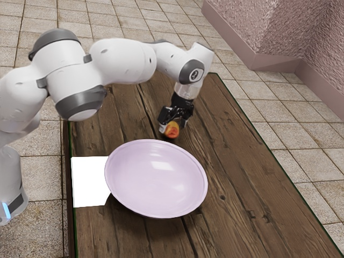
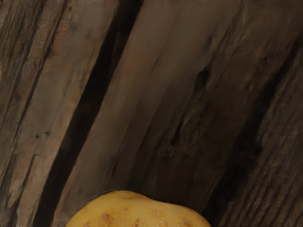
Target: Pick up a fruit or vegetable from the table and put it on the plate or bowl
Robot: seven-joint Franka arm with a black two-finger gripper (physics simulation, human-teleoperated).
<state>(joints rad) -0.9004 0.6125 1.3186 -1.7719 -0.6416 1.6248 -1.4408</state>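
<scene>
Yellow-red fruit sits right at the jaws' tips, under the gripper, on or barely off the wooden table. Can't tell if the jaws clamp it or just straddle it. Hand is low, likely for grasping. Empty plate lies near the jaws, not touching the fruit.

White arm outstretched from the exterior view's left, wrist bent downward, black claw pointing down

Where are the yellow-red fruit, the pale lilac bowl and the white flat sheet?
yellow-red fruit (image 1: 172, 130): exterior view, its front face.
pale lilac bowl (image 1: 156, 177): exterior view, bare inner floor.
white flat sheet (image 1: 87, 183): exterior view, its middle.
</scene>
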